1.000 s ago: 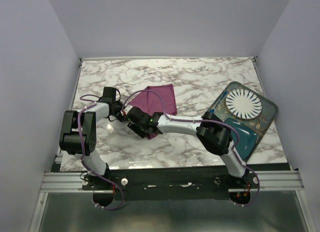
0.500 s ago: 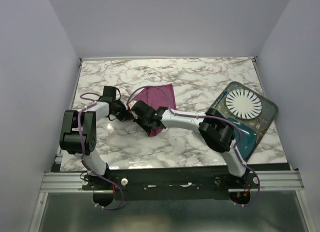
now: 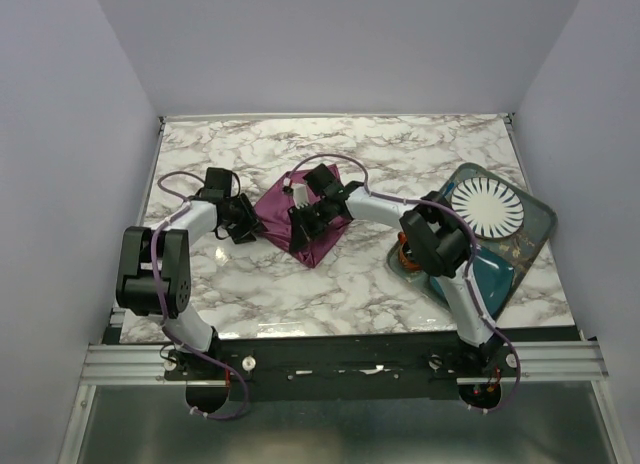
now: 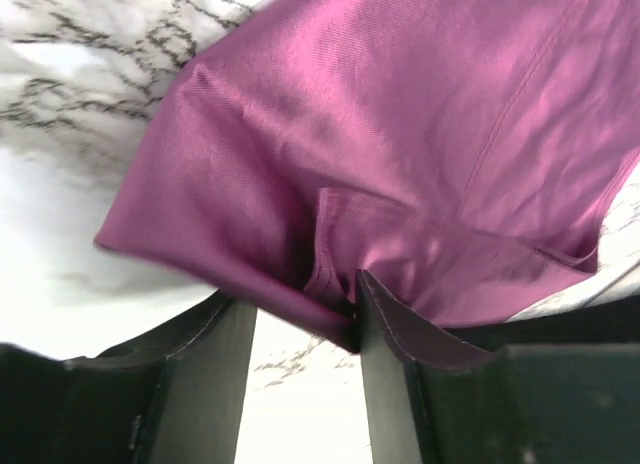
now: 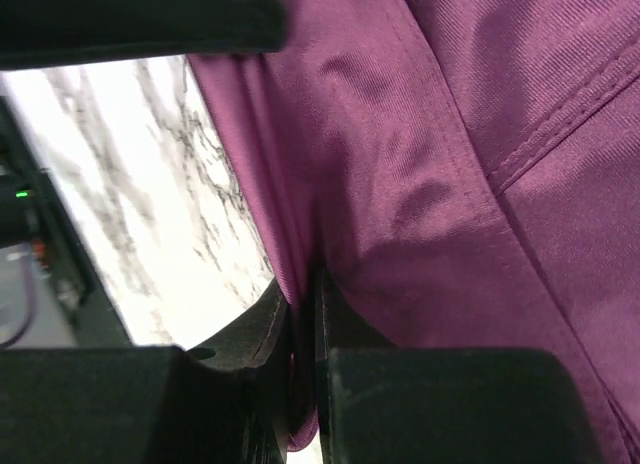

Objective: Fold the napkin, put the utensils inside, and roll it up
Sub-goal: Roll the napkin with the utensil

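napkin (image 3: 313, 246) mid-frame looks thin, light and floppy, so i'd grab it by an edge or corner. right tool (image 5: 305, 302) is pinched on a fold, left tool (image 4: 300, 302) stands apart at the hem.

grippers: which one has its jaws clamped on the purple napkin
The right gripper: its jaws pinch a fold of the plum-purple cloth napkin. The left gripper has its jaws apart, not gripping the cloth.
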